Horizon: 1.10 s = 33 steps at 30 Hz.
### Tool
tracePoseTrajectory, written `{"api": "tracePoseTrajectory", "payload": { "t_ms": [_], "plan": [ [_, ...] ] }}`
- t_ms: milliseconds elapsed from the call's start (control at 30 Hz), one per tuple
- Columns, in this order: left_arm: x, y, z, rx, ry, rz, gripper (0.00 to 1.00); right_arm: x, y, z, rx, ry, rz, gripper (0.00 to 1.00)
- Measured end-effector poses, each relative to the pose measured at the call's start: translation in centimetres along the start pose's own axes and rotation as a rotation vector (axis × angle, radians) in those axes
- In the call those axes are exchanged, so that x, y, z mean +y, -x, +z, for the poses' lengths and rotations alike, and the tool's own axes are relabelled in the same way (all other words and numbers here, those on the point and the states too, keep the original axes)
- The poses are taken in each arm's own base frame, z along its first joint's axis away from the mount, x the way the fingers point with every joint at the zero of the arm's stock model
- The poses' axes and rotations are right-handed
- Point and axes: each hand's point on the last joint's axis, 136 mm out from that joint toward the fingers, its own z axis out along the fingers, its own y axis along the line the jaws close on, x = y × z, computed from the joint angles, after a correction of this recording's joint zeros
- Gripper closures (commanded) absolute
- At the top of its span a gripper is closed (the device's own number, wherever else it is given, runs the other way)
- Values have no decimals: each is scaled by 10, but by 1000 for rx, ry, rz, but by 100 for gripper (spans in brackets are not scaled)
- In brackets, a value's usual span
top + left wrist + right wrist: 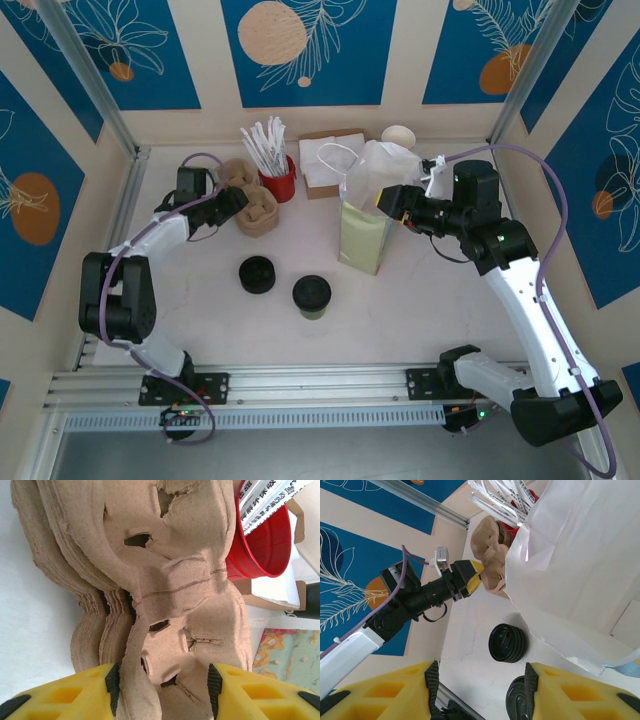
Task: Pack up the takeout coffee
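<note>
Seen from above, the takeout coffee, black lid on, stands near the middle of the white table, free of both arms. It is at 7 o'clock from the upright paper bag and at 4 o'clock from a stack of loose black lids. The left gripper reaches a stack of brown pulp cup carriers at 10 o'clock on the table. The right gripper hovers at the bag's top edge, about 1 o'clock from the coffee.

The left wrist camera supplies what the overhead view cannot. Yellow fingers stand either side of the top carrier, its pulp filling the gap, though whether they pinch it cannot be told. The right wrist camera shows its own jaws parted with table and a black lid between them and the bag's white wall at 3 o'clock. It also shows the other arm's yellow tip against the carriers.

As for containers, a red cup, at 1 o'clock from the carriers, holds white-wrapped sticks. A cardboard box, at 11 o'clock from the bag, holds white napkins. Lidless white cups sit nested at 1 o'clock from the bag. What the bag holds cannot be seen.
</note>
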Motion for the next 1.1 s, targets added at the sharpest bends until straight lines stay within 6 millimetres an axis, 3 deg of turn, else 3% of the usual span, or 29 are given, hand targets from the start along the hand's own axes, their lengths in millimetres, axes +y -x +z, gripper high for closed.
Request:
{"api": "tracePoseTrajectory", "payload": {
  "t_ms": [200,800,1100],
  "plan": [
    [-4,2,1,-4,-18,-1,55,0,0,0,-2,-1,1,48],
    [-9,4,0,-8,-42,-36,85,-2,3,-1,-8,-4,7,48],
    [-16,7,-1,-8,-66,-48,93,-5,3,-2,-13,-10,12,49]
  ]
}}
